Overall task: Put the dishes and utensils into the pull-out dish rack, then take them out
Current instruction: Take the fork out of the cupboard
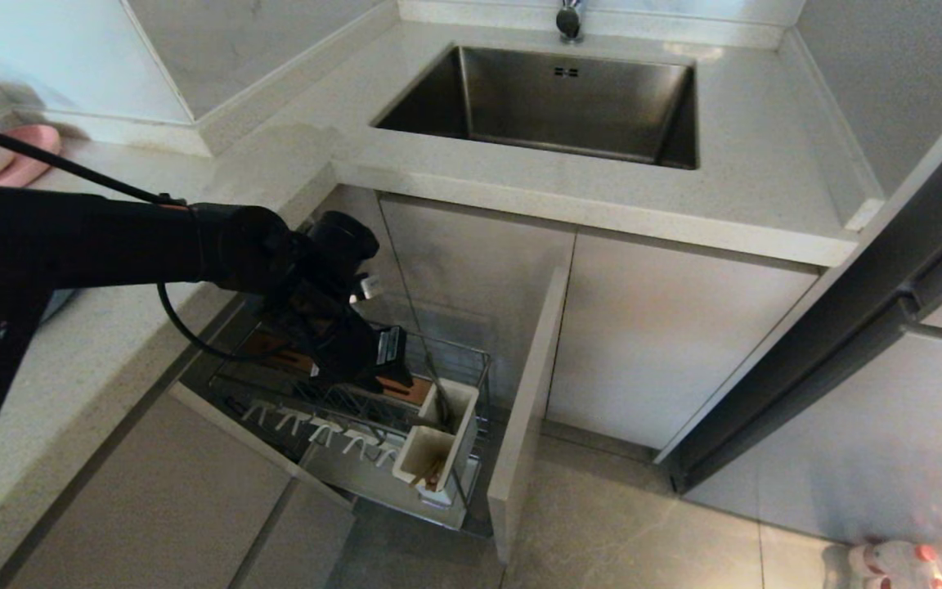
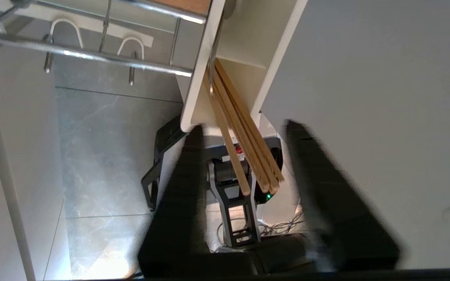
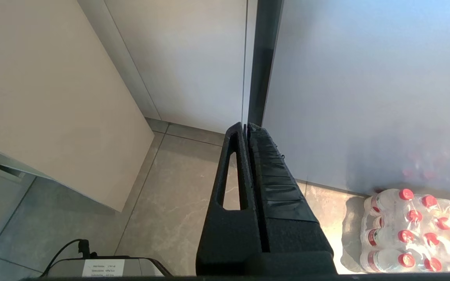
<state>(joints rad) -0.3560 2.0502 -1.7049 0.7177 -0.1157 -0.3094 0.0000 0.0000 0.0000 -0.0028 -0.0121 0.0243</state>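
Chopsticks (image 2: 244, 144) are seen standing in the white box (image 1: 438, 446) of the rack (image 1: 356, 401), w/ left tool (image 2: 244, 156) partly open clear of them, nothing gripped. Tool is best centred on the sticks before closing; right tool (image 3: 246, 128) is parked shut.

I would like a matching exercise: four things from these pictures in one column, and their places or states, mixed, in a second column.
1. chopsticks
2. left gripper
3. right gripper
4. water bottles

a. shut, above the floor tiles
b. standing in the white utensil box
c. packed on the floor
d. open, nothing between its fingers

Pairs: 1-b, 2-d, 3-a, 4-c
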